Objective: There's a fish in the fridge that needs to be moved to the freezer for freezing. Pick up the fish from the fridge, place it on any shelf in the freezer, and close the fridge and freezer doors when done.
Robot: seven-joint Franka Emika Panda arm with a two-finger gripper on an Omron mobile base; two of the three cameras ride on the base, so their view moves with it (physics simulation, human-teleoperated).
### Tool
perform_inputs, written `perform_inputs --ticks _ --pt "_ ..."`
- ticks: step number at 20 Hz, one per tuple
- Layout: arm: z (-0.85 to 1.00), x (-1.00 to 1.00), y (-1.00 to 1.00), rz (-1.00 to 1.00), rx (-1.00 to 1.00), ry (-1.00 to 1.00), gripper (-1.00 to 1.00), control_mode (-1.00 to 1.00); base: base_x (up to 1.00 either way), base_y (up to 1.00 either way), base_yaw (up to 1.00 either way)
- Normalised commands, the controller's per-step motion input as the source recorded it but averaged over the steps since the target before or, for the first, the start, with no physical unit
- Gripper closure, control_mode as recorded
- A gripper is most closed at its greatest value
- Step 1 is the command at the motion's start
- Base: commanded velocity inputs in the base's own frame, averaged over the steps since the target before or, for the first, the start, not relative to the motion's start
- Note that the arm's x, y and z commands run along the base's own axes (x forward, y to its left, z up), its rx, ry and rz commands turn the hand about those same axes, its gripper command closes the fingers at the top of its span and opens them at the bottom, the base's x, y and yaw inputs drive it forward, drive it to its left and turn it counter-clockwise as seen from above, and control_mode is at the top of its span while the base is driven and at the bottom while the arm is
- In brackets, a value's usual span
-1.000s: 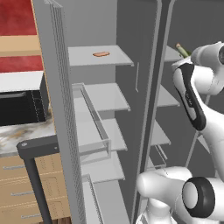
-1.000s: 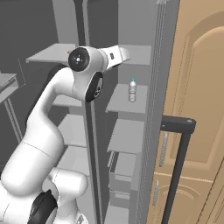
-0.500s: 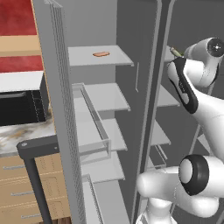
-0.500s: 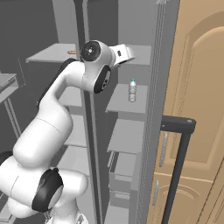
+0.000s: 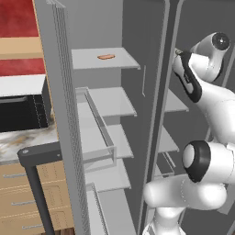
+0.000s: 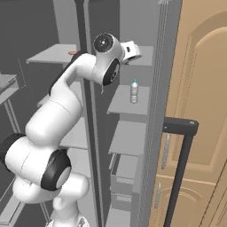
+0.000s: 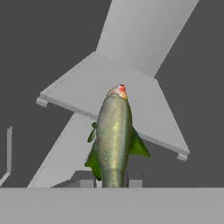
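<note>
The pincer (image 7: 113, 181) is clamped on the fish (image 7: 113, 135): in the hand view the two finger tips sit tight against both sides of its tail end, and the greenish body stands straight out from them with the reddish head farthest away. The fish touches nothing else that I can see.

Beyond the head of the fish there is a grey shelf (image 7: 131, 92). Its front edge runs just behind the fish, and the space between the fish and this edge is open. A second shelf lies lower, close beside the fingers.

In the left base view the wrist (image 5: 183, 69) is high in the right compartment, right of the grey divider (image 5: 158, 114). Left of the divider, well apart from the pincer, are the freezer shelves (image 5: 110, 98); a small orange item (image 5: 106, 57) lies on the top one. The freezer door (image 5: 64, 114) stands open.

In the right base view a water bottle (image 6: 134, 91) stands on a shelf below and to the right of the wrist.
</note>
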Motion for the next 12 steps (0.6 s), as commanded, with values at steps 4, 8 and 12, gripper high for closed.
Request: perform_inputs --ticks 4,8,12 --pt "-0.13 0.39 -0.13 0.01 0.01 0.02 1.00 -1.00 0.00 0.00 0.00" --pt "-0.17 0.40 -0.16 0.01 0.01 0.00 1.00 -1.00 0.00 0.00 0.00" --pt "-0.17 0.35 -0.28 0.01 0.04 0.00 1.00 -1.00 0.00 0.00 0.00"
